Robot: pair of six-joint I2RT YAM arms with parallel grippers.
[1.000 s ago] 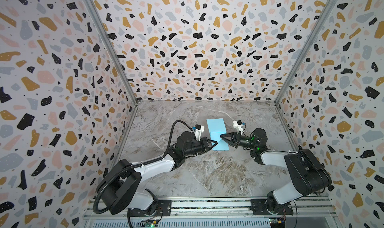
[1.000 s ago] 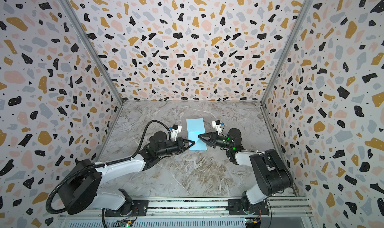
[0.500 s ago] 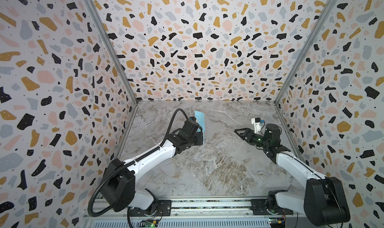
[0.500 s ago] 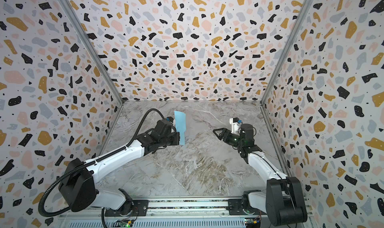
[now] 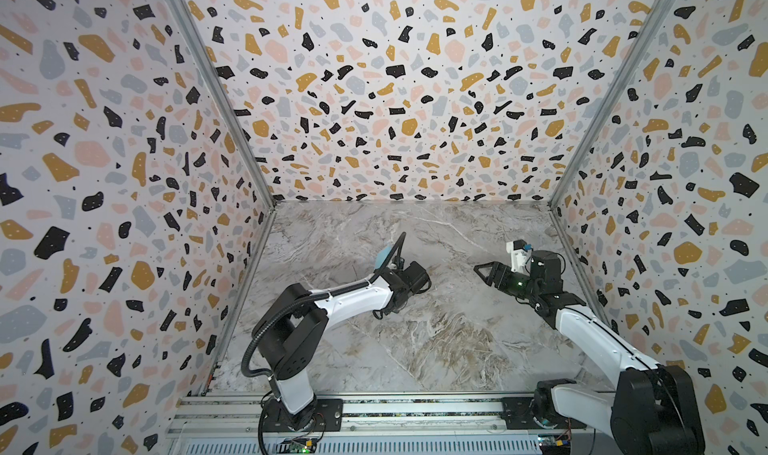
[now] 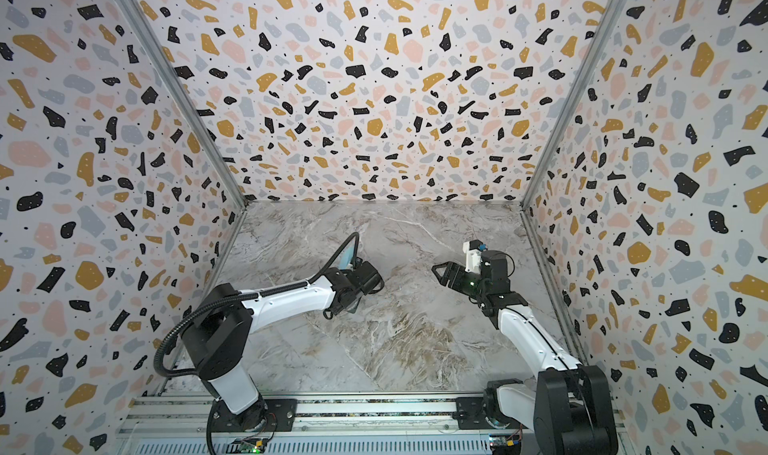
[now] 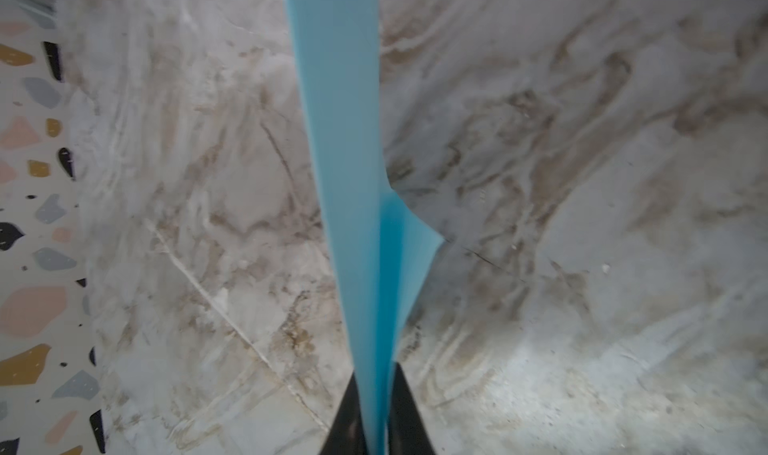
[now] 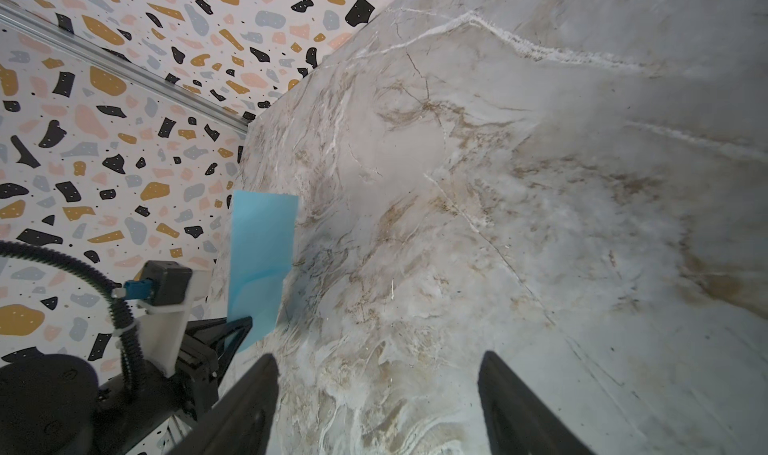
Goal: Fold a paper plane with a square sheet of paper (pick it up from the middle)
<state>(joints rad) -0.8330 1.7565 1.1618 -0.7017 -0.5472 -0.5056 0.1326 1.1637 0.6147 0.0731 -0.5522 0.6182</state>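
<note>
Most of paper (image 5: pixel 381 259) behind left arm (image 5: pixel 353 297)

The square sheet of paper (image 8: pixel 262 257) is plain light blue, a shade deeper where its layers overlap. The tabletop (image 5: pixel 415 349) is grey marble with beige-brown veining and thin white streaks. The walls (image 5: pixel 395 100) carry a terrazzo print of black, ochre, pink and blue-grey chips on off-white. The left arm (image 5: pixel 353 299) and right arm (image 5: pixel 598 340) are white with black joints. The left end effector (image 7: pixel 376 390) and right end effector (image 8: pixel 377 355) are black. At 6 o'clock in both top views, the rail (image 5: pixel 415 409) is silver.

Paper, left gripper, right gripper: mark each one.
paper (image 8: pixel 261 249), right wrist view, middle of the blue sheet.
left gripper (image 7: pixel 376 390), left wrist view, between fingertips pinching the paper.
right gripper (image 8: pixel 378 361), right wrist view, gap between its open fingertips.
</note>
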